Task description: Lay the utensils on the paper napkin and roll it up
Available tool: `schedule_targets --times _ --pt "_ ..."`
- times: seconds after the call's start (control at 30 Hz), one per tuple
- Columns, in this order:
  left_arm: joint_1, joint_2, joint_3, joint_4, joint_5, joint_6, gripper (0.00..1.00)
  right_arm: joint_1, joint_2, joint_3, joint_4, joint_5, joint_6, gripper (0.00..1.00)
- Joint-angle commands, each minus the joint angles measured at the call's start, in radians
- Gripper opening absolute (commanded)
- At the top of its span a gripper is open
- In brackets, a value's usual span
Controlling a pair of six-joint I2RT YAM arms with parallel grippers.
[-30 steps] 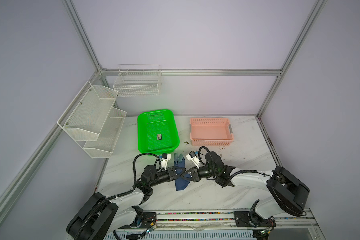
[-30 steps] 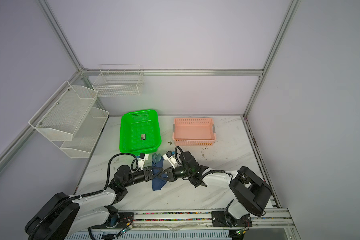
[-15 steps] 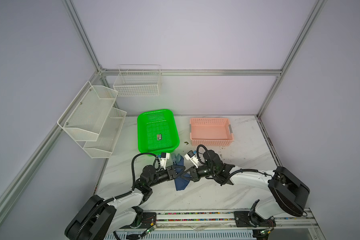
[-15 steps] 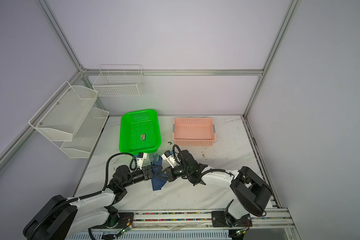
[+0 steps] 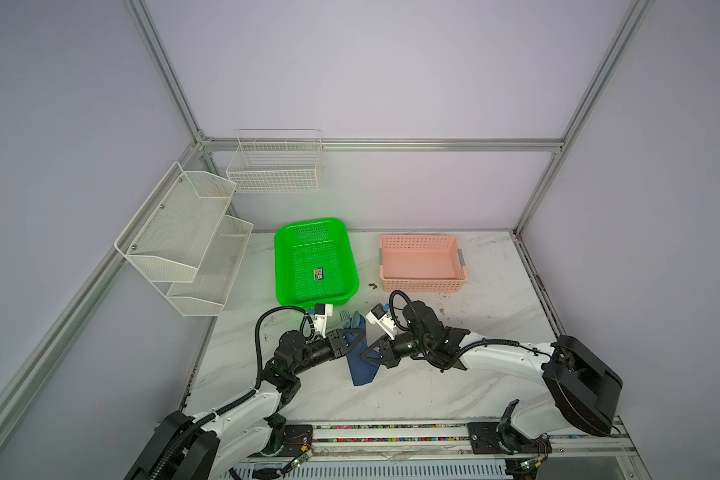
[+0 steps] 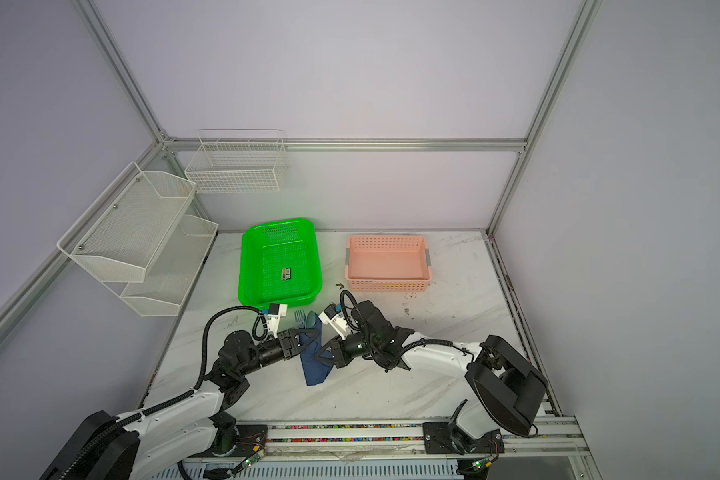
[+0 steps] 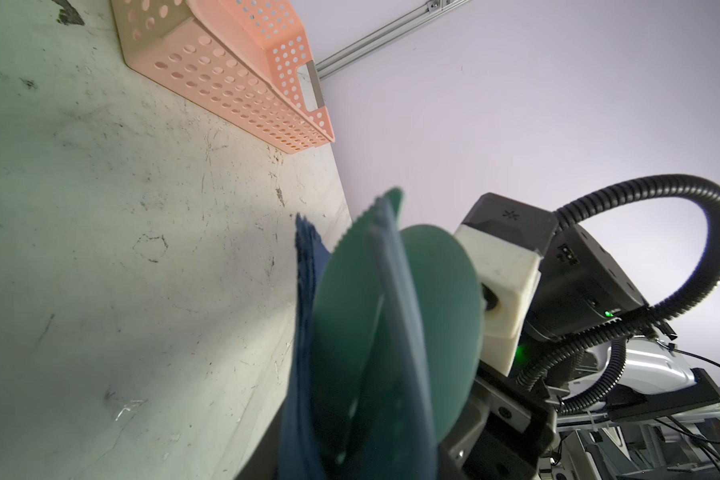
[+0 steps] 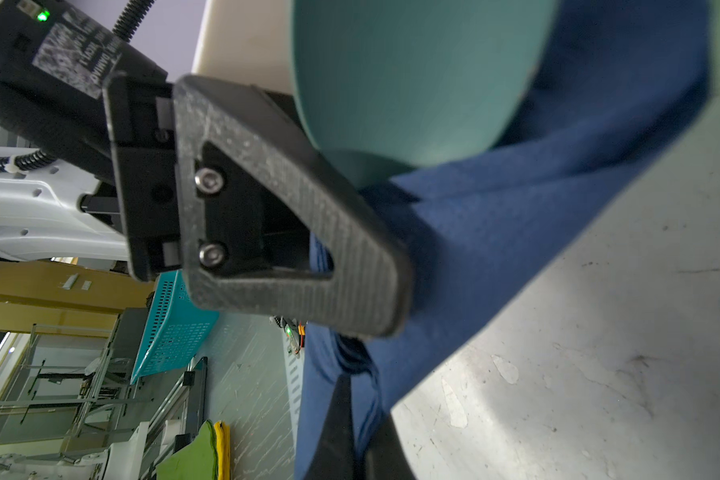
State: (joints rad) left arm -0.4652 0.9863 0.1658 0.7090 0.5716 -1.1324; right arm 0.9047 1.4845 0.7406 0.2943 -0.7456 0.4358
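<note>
Two grippers meet over the dark navy square paper napkin. It is held up as a long, partly rolled bundle above the white marble-pattern tabletop, between the arms.

- Right gripper: fingers pressed together at the bundle's middle, with a fold of napkin caught between them.
- Left gripper: one ribbed black finger lies against the bundle's far half. I cannot tell whether the pair clamps it or only rests on it.
- The slim teal-blue plastic utensils stick out of the bundle's far end, beyond the left fingers. Fork tines and a round spoon bowl show, smooth and matte.
- Surroundings: the bright green perforated plastic basket sits just behind the utensil heads and holds a small black printed card. The pink perforated plastic basket stands farther right, well apart. White wire racks hang on the left wall.
- Napkin surface: finely embossed, creased, with layered edges. Tabletop scuffed and stained.
</note>
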Motion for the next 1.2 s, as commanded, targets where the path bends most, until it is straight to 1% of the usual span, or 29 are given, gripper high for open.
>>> schedule_targets --times 0.0,0.3,0.43,0.6,0.87,0.9,1.0,1.07,1.13,1.17 --pt "0.013 -0.036 0.021 0.009 -0.018 0.032 0.30 0.014 -0.001 0.021 -0.075 0.023 -0.044 0.03" --pt "0.035 -0.083 0.024 -0.057 -0.007 0.051 0.26 0.027 0.025 0.069 -0.214 0.091 -0.132 0.02" --pt "0.043 -0.098 0.024 -0.078 -0.009 0.054 0.22 0.027 0.028 0.075 -0.234 0.109 -0.143 0.01" --pt "0.045 -0.108 0.015 -0.078 -0.024 0.052 0.15 0.026 0.023 0.075 -0.240 0.117 -0.146 0.02" --pt "0.047 -0.129 -0.006 -0.061 -0.059 0.042 0.08 0.026 0.000 0.075 -0.246 0.118 -0.144 0.06" --pt "0.047 -0.133 -0.009 -0.055 -0.062 0.040 0.07 0.026 -0.002 0.074 -0.247 0.119 -0.145 0.08" --pt "0.048 -0.147 -0.015 -0.048 -0.064 0.037 0.07 0.026 -0.011 0.068 -0.250 0.117 -0.143 0.21" --pt "0.048 -0.159 -0.017 -0.050 -0.064 0.039 0.06 0.027 -0.029 0.063 -0.244 0.105 -0.138 0.34" --pt "0.048 -0.171 -0.020 -0.052 -0.066 0.039 0.06 0.026 -0.052 0.059 -0.251 0.102 -0.137 0.43" --pt "0.048 -0.177 -0.023 -0.052 -0.069 0.038 0.06 0.026 -0.064 0.057 -0.253 0.101 -0.135 0.45"
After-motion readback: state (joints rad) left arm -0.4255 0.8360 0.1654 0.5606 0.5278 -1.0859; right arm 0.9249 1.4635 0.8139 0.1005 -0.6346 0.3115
